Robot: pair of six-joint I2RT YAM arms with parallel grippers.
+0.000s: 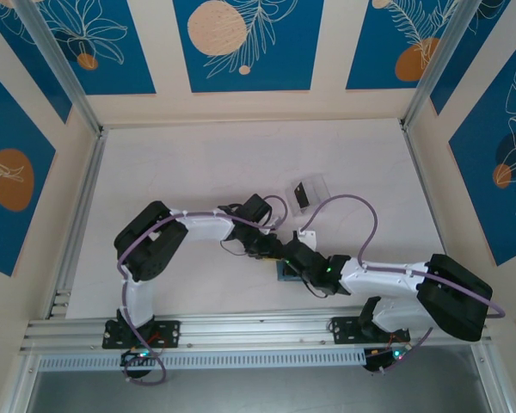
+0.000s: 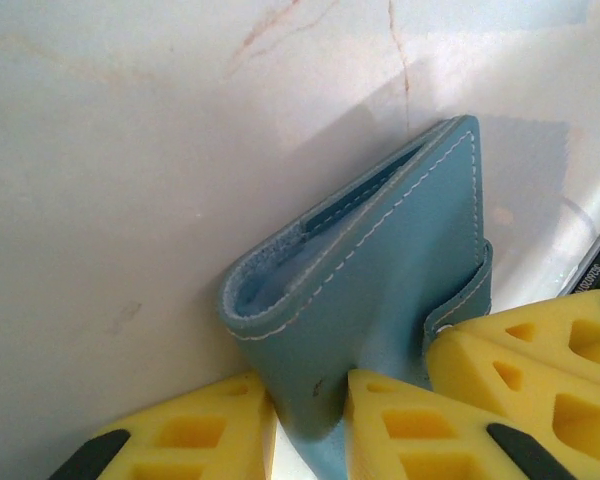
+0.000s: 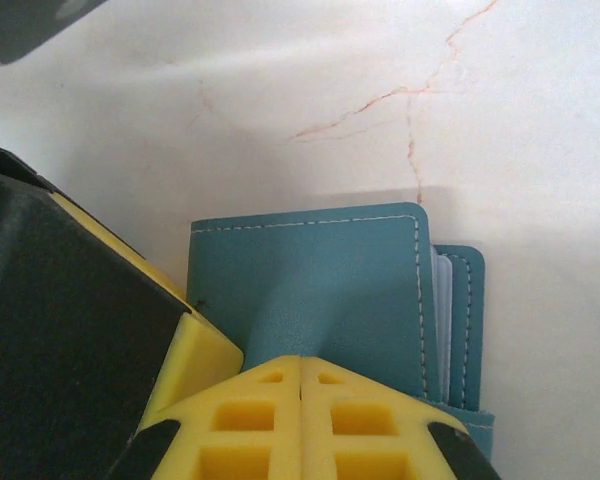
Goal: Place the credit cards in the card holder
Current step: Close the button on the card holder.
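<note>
From above, the card holder [image 1: 285, 274] is nearly buried under the two wrists, a teal sliver at the table's near middle. The left wrist view opens it up: it is folded, its mouth slightly agape, and its lower edge is clamped between the fingers of the left gripper [image 2: 310, 405]. On the right wrist view, the right gripper [image 3: 300, 370] is pressed fully together with leather puckering into its tips, so it is probably pinching the cover. Beyond, a dark credit card [image 1: 302, 196] sits in the clear box [image 1: 316, 183]. The grey corner cut off at the top left of the right wrist view is hard to name.
</note>
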